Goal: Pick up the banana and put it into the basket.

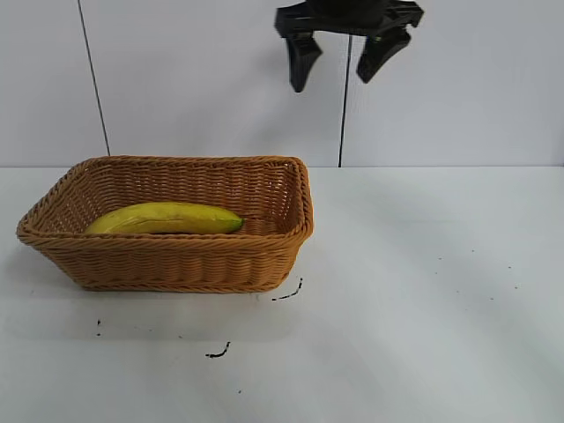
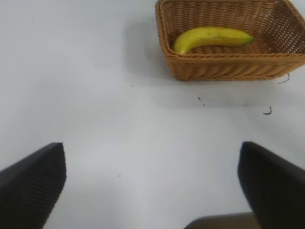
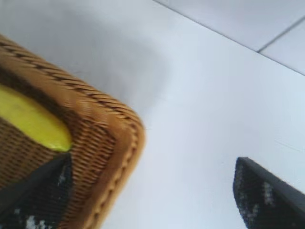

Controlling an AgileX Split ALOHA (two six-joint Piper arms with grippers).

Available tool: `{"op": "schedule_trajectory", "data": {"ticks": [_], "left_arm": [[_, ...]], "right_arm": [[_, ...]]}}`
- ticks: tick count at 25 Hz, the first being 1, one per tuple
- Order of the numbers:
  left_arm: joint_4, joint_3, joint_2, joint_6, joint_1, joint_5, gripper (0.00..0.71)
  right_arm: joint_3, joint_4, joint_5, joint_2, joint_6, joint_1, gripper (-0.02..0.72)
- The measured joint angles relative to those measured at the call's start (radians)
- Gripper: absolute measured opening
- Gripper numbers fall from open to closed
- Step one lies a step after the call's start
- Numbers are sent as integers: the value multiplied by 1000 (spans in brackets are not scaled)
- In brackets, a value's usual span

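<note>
The yellow banana [image 1: 166, 218] lies flat inside the tan woven basket [image 1: 264, 264] at the table's left. Both show in the left wrist view too, the banana [image 2: 212, 37] resting in the basket [image 2: 224, 69]. My right gripper [image 1: 335, 75] hangs high above the table, just right of the basket's right end, open and holding nothing. Its wrist view looks down on the basket's corner [image 3: 121, 143] and the banana's tip [image 3: 35, 124]. My left gripper [image 2: 151, 176] is open over bare table, well away from the basket; the arm is outside the exterior view.
The white table [image 1: 423, 291] stretches to the right of the basket. A few small dark marks [image 1: 218, 352] dot it in front of the basket. A white wall [image 1: 458, 106] with thin dark vertical lines stands behind.
</note>
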Motion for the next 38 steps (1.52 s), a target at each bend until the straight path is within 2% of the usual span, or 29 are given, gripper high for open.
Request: {"op": "schedule_trajectory", "data": {"ticks": [5,10,18,29,38], "left_arm": [[0,0,0,0,0,0,695],[0,0,0,0,0,0,695],[0,0,0,0,0,0,695],[0,0,0,0,0,0,695],[0,0,0,0,0,0,695]], "right_arm": [[0,-6,14,0,0,-142,655],[0,-9,23,0,0,-220,655],[0,-23,83,0,0,-235,655],[171,-74,84,-132,0,-236,655],[552,46,83,-421,0,-238,654]]}}
